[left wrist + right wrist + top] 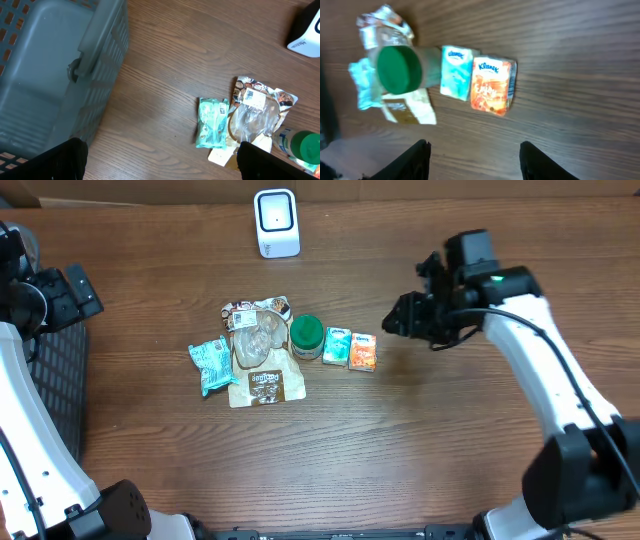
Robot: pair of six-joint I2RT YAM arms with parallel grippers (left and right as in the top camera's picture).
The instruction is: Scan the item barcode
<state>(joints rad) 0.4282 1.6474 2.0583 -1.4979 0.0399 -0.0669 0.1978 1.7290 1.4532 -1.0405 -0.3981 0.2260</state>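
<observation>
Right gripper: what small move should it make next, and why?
Probably lower the right gripper toward the orange Kleenex tissue pack. That pack lies at the end of the row nearest the gripper, with bare wood on its outer side and the teal Kleenex pack beside it on the other. The gripper holds nothing, its fingers apart.

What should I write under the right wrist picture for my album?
The right fingers spread apart near an orange Kleenex pack, a teal Kleenex pack and a green-lidded jar.
</observation>
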